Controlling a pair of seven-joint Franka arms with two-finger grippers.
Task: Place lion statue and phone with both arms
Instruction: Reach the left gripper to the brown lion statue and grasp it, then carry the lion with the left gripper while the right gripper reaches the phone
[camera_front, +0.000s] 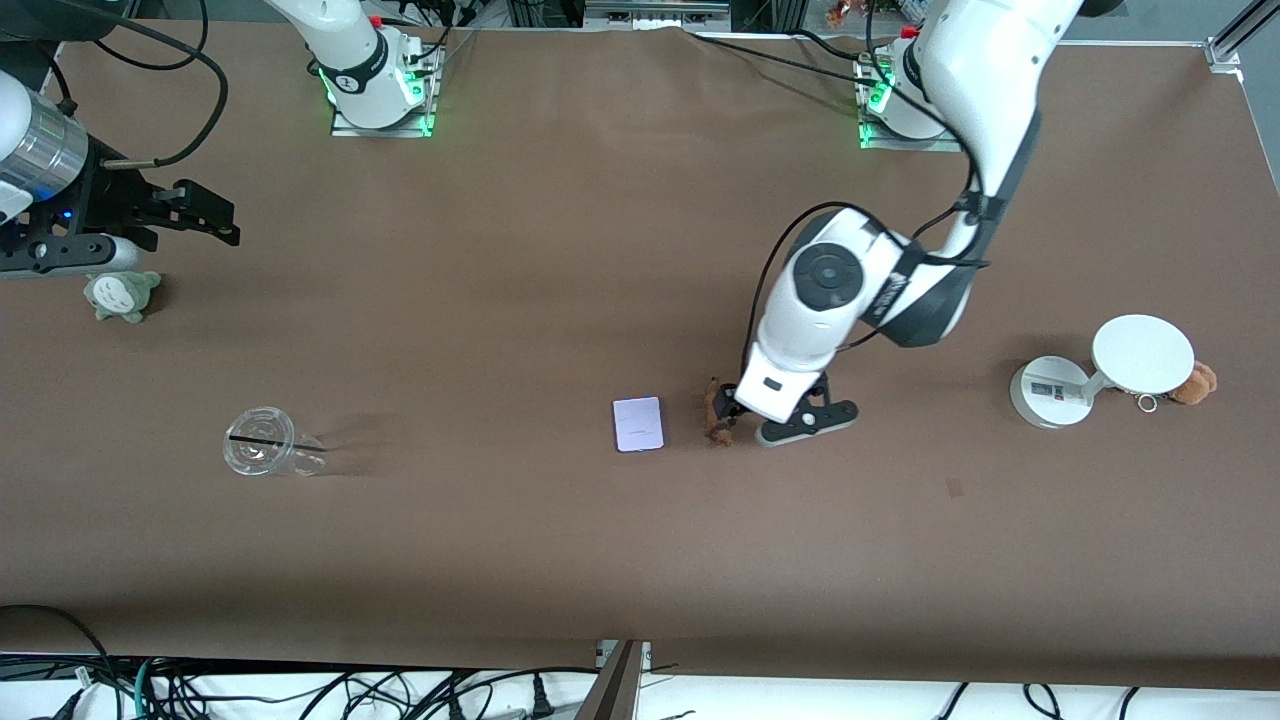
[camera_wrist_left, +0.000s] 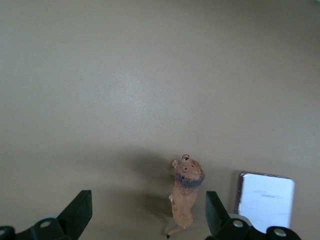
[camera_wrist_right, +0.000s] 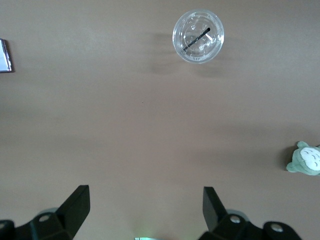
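The lion statue (camera_front: 715, 410) lies on the brown table, beside the phone (camera_front: 638, 424) on the side toward the left arm's end. My left gripper (camera_front: 750, 420) is still well above the lion and open. In the left wrist view the lion (camera_wrist_left: 185, 200) lies between the fingers, close to the finger (camera_wrist_left: 215, 215) on the phone's side. The phone (camera_wrist_left: 265, 200) lies just outside that finger. My right gripper (camera_front: 215, 220) is open and empty, over the table at the right arm's end; it also shows in the right wrist view (camera_wrist_right: 145, 207).
A clear plastic cup with a straw (camera_front: 265, 455) lies toward the right arm's end. A grey-green plush (camera_front: 122, 295) sits under the right arm. A white round disc on a stand (camera_front: 1140, 355) and an orange-brown plush (camera_front: 1195, 383) stand at the left arm's end.
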